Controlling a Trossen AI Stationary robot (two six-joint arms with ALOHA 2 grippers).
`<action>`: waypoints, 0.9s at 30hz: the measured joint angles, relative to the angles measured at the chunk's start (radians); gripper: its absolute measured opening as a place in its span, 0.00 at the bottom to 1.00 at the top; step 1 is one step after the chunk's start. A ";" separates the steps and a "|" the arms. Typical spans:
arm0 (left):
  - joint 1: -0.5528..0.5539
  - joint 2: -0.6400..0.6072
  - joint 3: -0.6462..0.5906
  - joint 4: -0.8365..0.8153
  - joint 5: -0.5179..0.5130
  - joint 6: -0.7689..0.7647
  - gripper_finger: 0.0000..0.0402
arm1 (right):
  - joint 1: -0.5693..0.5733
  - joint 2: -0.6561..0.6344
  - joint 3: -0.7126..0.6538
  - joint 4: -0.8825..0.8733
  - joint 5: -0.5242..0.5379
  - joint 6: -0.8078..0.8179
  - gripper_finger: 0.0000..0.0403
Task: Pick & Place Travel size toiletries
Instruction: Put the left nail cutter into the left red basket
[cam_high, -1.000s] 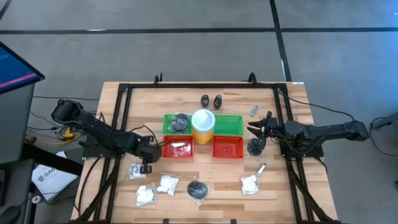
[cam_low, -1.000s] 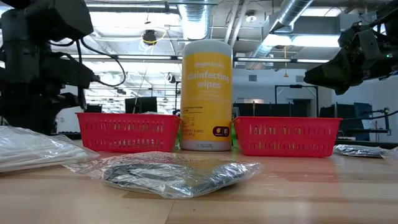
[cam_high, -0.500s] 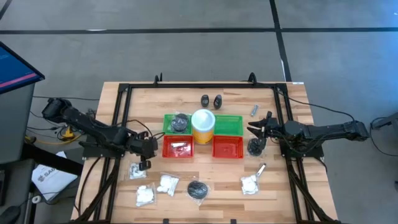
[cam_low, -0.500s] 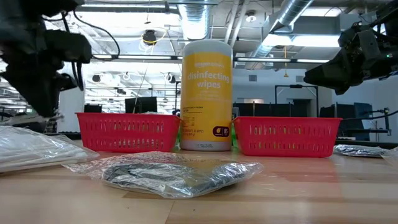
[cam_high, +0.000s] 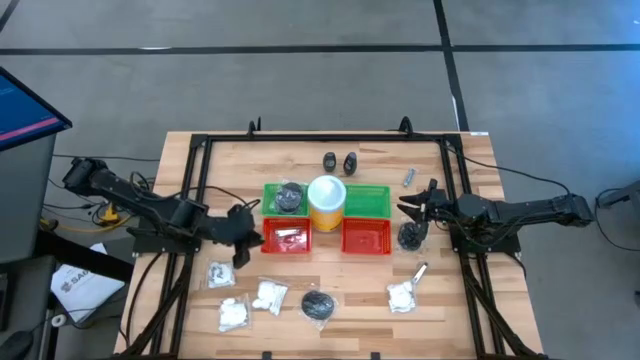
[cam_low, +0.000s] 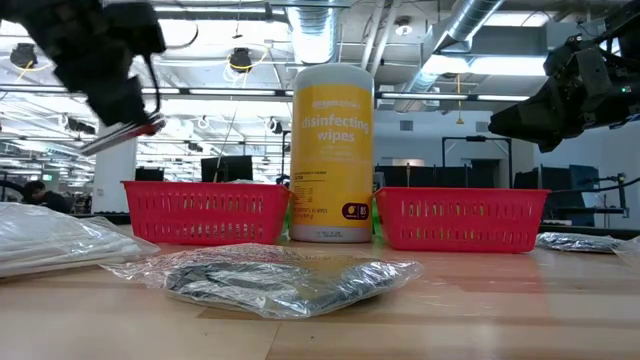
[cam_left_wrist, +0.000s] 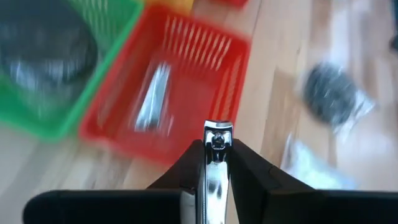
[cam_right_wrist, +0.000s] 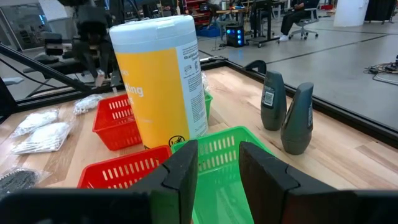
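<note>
1. Left gripper (cam_left_wrist: 213, 163): its fingers (cam_left_wrist: 249, 171) pinch a silvery nail clipper (cam_left_wrist: 216, 158); the clipper stands clamped between both fingers, its head protruding past their tips.
2. Position: raised above the desk (cam_high: 440, 300), just beside the left red tray (cam_high: 285, 240), which already contains a silvery item (cam_left_wrist: 152, 99).
3. Right gripper (cam_high: 412, 210): fingers (cam_right_wrist: 183, 171) spread, holding nothing, beside the right red tray (cam_high: 366, 237); a grey pad packet (cam_high: 409, 237) lies near.

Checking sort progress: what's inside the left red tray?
One silvery tube lies in the left red tray. The left claw, holding a silvery clipper-like item, hides the tray's near edge.
</note>
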 joint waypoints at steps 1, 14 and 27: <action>0.000 0.000 0.000 0.029 -0.020 0.019 0.11 | 0.000 0.000 0.000 0.000 0.000 0.000 0.27; 0.016 0.121 0.001 0.333 -0.188 0.220 0.11 | 0.000 0.000 0.000 0.000 0.000 0.000 0.27; 0.095 0.330 0.002 0.434 -0.199 0.218 0.11 | 0.000 0.000 0.000 0.000 0.000 -0.001 0.27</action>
